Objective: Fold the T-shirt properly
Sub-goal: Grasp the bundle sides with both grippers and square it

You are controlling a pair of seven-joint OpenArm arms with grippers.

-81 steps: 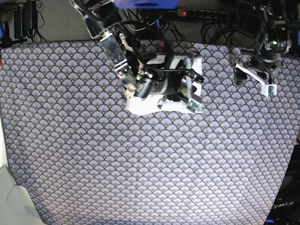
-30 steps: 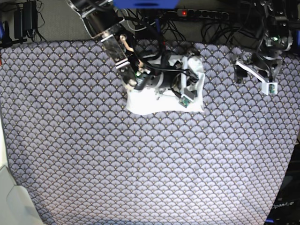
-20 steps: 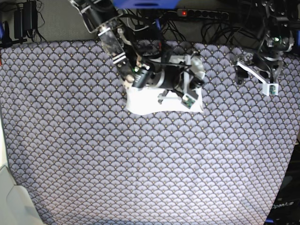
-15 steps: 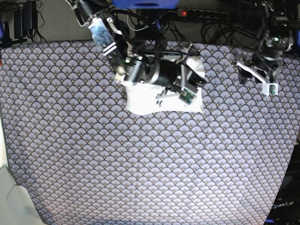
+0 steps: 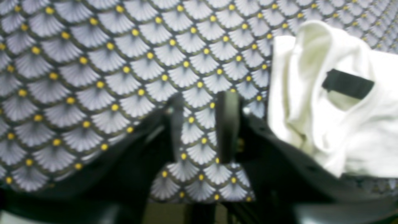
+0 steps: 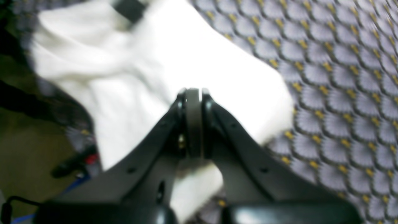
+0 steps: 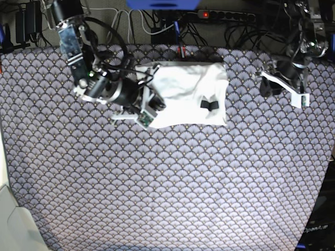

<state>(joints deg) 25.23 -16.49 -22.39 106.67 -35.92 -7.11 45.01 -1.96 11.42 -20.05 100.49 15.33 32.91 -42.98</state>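
White, the folded T-shirt (image 7: 188,94) lies near the patterned cloth's (image 7: 167,183) far edge. Right gripper (image 6: 193,93) is clenched, empty, over it. Left gripper (image 5: 202,124) stands parted, grasping nothing.

Lies folded into a compact white rectangle, black label showing, T-shirt (image 7: 186,94) flat on the counter (image 7: 167,183), just beside the right end effector (image 7: 149,107).

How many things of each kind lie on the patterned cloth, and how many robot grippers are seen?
T-shirt, white, folded: 1
Black label on the shirt: 1
Grippers: 2, left gripper and right gripper
Patterned cloth: 1
Total: 5
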